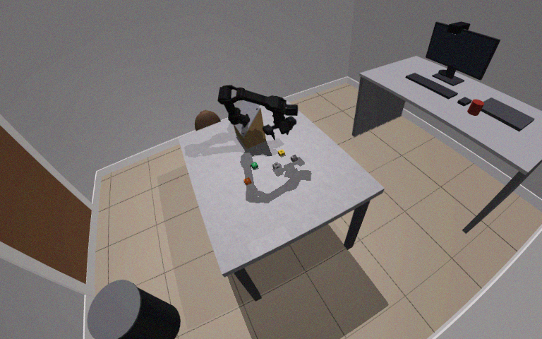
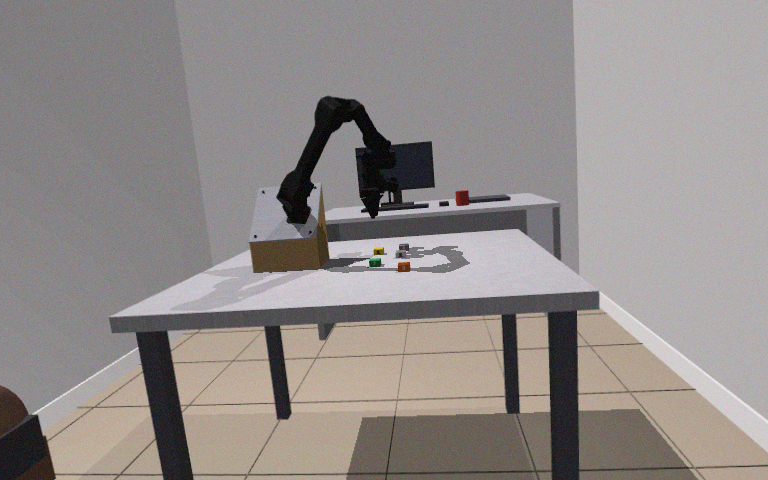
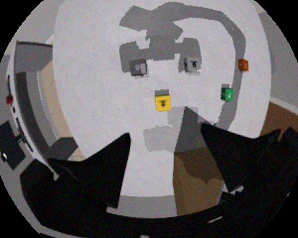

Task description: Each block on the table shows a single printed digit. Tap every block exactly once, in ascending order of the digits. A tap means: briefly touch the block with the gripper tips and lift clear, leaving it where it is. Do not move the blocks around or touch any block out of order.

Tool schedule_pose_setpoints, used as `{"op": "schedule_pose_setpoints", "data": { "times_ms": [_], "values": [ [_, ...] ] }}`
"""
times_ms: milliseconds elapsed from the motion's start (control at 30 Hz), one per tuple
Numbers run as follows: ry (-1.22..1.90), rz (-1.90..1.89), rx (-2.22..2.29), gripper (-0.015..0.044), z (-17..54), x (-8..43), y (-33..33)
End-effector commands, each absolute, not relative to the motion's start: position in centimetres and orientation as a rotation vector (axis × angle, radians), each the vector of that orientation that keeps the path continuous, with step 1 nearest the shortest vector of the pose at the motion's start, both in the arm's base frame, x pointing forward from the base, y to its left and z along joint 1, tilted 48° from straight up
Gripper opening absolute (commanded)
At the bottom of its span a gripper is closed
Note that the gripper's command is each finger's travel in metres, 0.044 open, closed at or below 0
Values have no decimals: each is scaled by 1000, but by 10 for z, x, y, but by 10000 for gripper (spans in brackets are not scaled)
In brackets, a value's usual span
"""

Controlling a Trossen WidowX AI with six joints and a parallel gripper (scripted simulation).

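My gripper (image 1: 280, 135) (image 2: 372, 211) (image 3: 166, 132) is open and empty, high above the table, nearest the yellow block (image 1: 281, 152) (image 2: 378, 251) (image 3: 163, 103), which lies just ahead of the fingertips in the wrist view. Beyond it are a dark grey block (image 1: 294, 158) (image 2: 403, 246) (image 3: 138, 67) at left and a light grey block (image 1: 276, 165) (image 2: 400, 253) (image 3: 193, 64) at right. A green block (image 1: 255, 165) (image 2: 374, 262) (image 3: 226, 94) and an orange block (image 1: 247, 181) (image 2: 403, 267) (image 3: 243, 64) lie farther right. The blocks stand apart. Their digits are too small to read surely.
The arm stands on a wooden wedge base (image 1: 253, 133) (image 2: 287, 255) (image 3: 194, 183) at the table's back edge. The arm's shadow falls over the light grey block and near the others. A separate desk (image 1: 442, 109) (image 2: 540, 205) holds a monitor (image 1: 461, 50) and a red cup (image 1: 476, 107) (image 2: 462, 198).
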State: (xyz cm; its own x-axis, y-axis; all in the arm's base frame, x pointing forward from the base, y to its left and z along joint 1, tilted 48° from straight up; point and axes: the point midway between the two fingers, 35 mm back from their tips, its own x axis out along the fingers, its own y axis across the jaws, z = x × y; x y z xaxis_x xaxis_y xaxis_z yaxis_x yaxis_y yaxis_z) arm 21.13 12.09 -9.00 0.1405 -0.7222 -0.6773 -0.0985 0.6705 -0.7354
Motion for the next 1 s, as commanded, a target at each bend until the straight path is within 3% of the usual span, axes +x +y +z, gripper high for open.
{"op": "schedule_pose_setpoints", "data": {
  "times_ms": [0, 167, 500, 967],
  "values": [
    [1381, -516, -745, 400, -91, 211, 122],
    [1383, -515, -745, 400, -92, 216, 125],
    [1377, -516, -742, 400, -109, 299, 157],
    [1376, -517, -742, 400, -109, 300, 158]
  ]
}}
